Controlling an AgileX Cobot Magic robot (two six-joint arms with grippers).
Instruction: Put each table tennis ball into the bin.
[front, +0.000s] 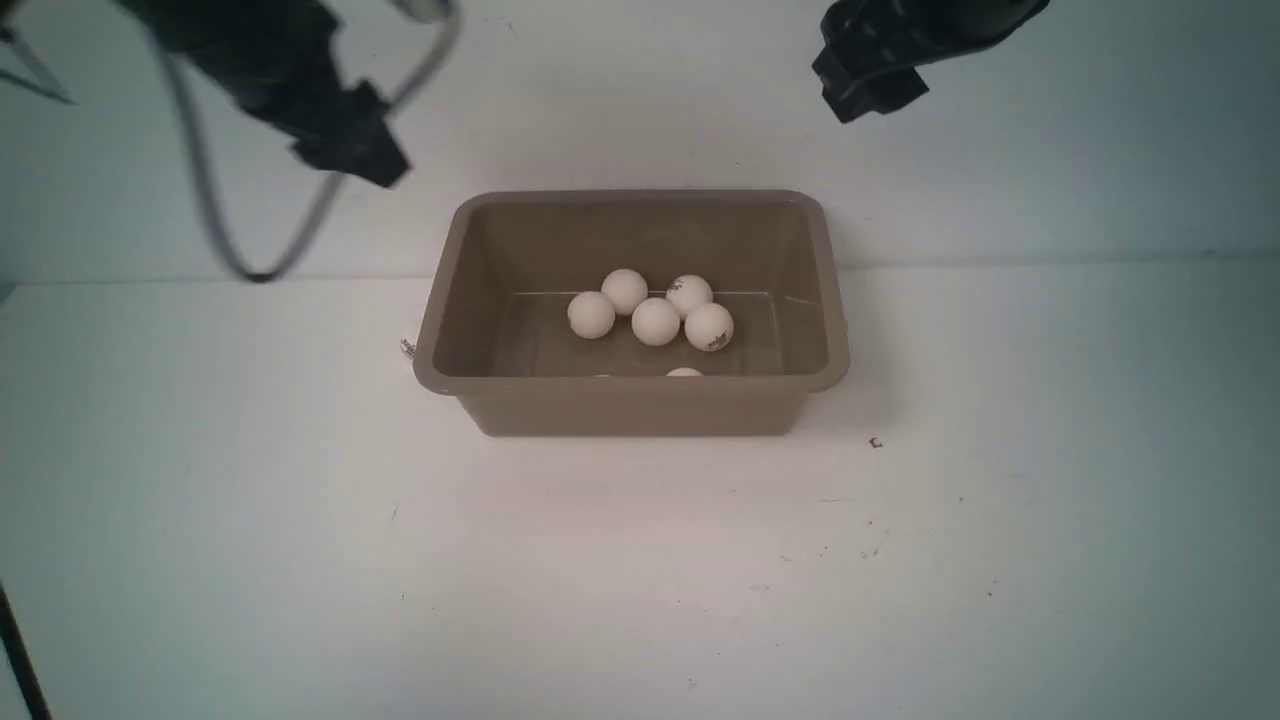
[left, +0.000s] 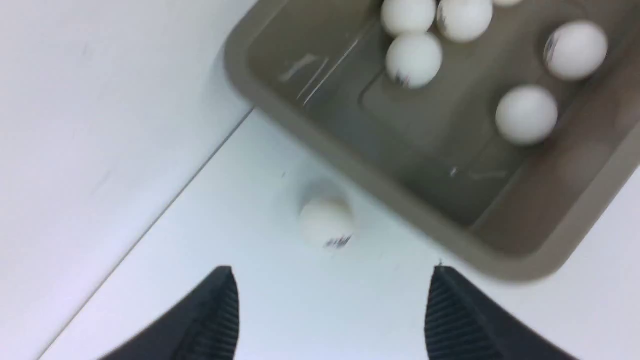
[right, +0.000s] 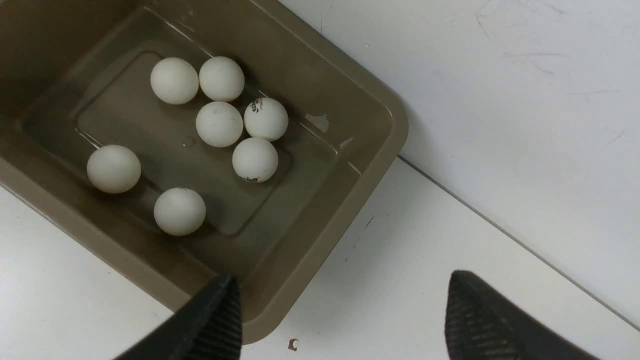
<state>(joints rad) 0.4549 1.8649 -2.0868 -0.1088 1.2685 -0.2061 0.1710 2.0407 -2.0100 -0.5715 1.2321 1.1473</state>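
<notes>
Front view: smooth round-cornered bin (front: 630, 405)

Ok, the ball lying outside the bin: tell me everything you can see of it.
The ball is a small white sphere, matte and plastic-looking, with a dark printed mark on one side; the left wrist view blurs it. It lies on the table beside the bin, about midway along its left wall, mostly hidden under the rim from the front. Whether it touches the wall I cannot tell. Nothing holds it: the left gripper is open and clear of it.
</notes>
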